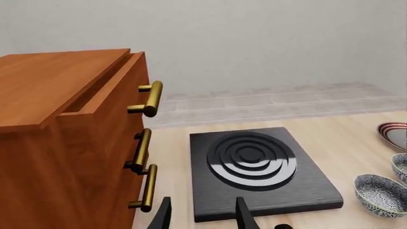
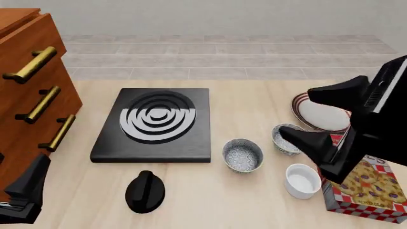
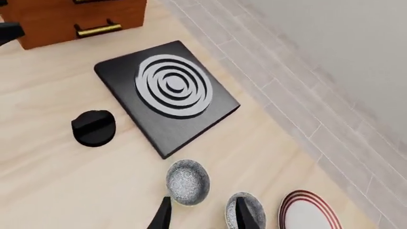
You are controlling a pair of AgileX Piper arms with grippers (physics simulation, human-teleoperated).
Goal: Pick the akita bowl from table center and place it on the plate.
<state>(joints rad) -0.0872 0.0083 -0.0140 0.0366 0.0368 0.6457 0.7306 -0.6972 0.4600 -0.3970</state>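
Note:
The akita bowl stands upright near the table's middle, just right of the stove; it also shows in the right wrist view and the left wrist view. An identical bowl sits to its right, partly behind my right gripper. The red-striped plate lies beyond that, at the right. My right gripper hovers open and empty above the second bowl and the plate's near edge. Low at the near left, by the cabinet, my left gripper is open and holds nothing.
A black stove plate lies left of centre with a black knob in front. A wooden drawer cabinet stands at the left. A small white bowl and a red-checked box sit at the near right.

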